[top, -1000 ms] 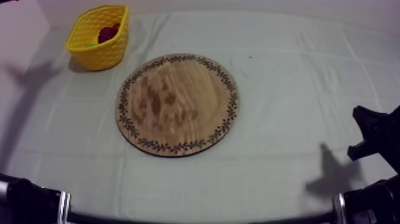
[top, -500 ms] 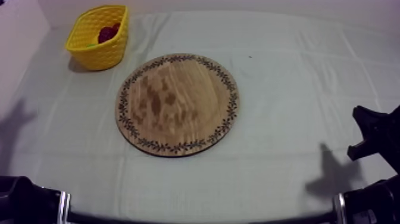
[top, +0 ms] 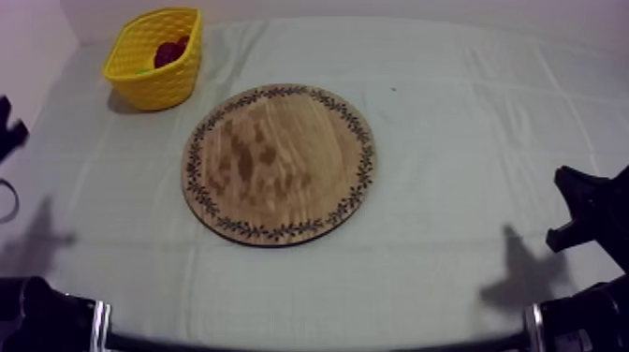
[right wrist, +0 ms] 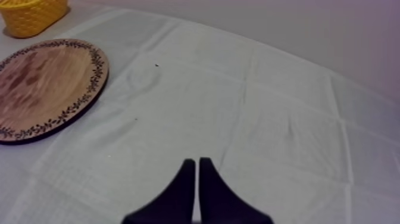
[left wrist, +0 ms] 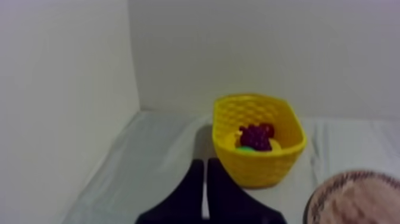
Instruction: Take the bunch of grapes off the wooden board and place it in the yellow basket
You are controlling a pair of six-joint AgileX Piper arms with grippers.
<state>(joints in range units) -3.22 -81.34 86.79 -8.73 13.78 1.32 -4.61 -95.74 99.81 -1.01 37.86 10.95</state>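
The bunch of grapes (top: 170, 51) lies inside the yellow basket (top: 150, 84), which stands at the upper left of the top view on the grey-white cloth (top: 449, 112). From above the fruit reads as a dark red clump within the basket's walls. The wooden board (top: 279, 164) lies flat on the cloth at the centre of that frame, near the basket but apart from it, with a strip of cloth between the two. The left gripper (left wrist: 205, 164) has its two black fingers pressed together into a narrow wedge with nothing between them. Its camera looks along the cloth toward the basket, where the purple-red grapes rest on something green (left wrist: 245, 149), possibly another toy fruit, though too little of it shows to say which. An edge of the board is just beside the basket in that view. In the top view a black piece of the left arm (top: 9, 126) shows at the left edge, about level with the board's upper half and well apart from the basket. The right gripper (right wrist: 194, 162) is likewise closed on nothing, its fingers lying side by side well above the cloth, with the board and a corner of the basket far off beyond it. The right arm (top: 590, 211) shows as a black shape at the right edge of the top view, well apart from the board.
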